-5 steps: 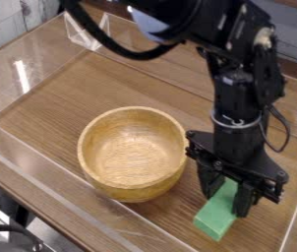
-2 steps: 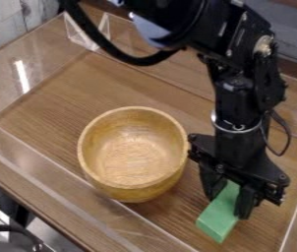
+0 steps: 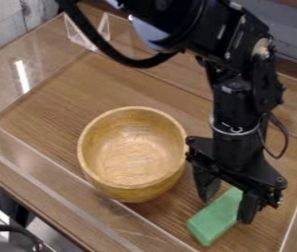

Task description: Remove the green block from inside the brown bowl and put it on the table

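The green block is seen lying flat on the table, outside the brown bowl, at about 4 o'clock from the bowl and just beside its outer wall. The block's long axis runs from 7 to 1 o'clock, its upper end reaching between the fingers. The gripper is pointed straight down over that upper end, with its jaws spread apart; the block is released, and a gap is visible at least on the left finger's side. Contact on the right side cannot be judged. The bowl is seen upright with a pale, bare interior. Clear acrylic walls are noted along the table's edges.
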`<state>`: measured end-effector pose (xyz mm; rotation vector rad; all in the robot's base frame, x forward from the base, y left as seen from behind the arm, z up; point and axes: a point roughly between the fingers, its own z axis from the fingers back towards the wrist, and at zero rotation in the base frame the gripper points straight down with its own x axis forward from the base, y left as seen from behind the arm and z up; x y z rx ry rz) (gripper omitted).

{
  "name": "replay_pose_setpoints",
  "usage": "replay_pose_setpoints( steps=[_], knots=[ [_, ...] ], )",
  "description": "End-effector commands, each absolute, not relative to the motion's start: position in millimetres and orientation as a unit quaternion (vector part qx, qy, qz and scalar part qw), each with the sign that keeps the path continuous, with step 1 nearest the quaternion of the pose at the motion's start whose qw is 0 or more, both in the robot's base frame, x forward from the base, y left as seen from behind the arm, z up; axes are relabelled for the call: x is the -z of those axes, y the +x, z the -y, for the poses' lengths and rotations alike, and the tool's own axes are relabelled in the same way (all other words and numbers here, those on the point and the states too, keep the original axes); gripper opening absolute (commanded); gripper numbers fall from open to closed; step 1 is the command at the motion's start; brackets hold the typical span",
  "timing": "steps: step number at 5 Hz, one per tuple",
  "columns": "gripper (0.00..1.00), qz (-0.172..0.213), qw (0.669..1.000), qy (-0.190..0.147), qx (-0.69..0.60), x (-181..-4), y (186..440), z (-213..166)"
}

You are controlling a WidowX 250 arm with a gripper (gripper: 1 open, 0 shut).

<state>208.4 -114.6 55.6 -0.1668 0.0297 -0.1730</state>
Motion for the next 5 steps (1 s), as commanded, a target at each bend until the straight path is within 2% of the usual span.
replay_pose_setpoints(
  steps=[1,2,3,4,5],
  knots=[
    [1.0,0.008,0.992,-0.092,0.084,-70.9,220.1,112.7],
    [1.0,0.008,0.992,-0.094,0.081,-79.2,224.4,106.2],
    [1.0,0.019,0.993,-0.093,0.067,-102.3,235.7,85.3],
    [1.0,0.042,0.994,-0.089,0.037,-144.8,260.2,45.6],
    [1.0,0.069,0.995,-0.072,0.013,-177.8,288.7,-4.3]
  ],
)
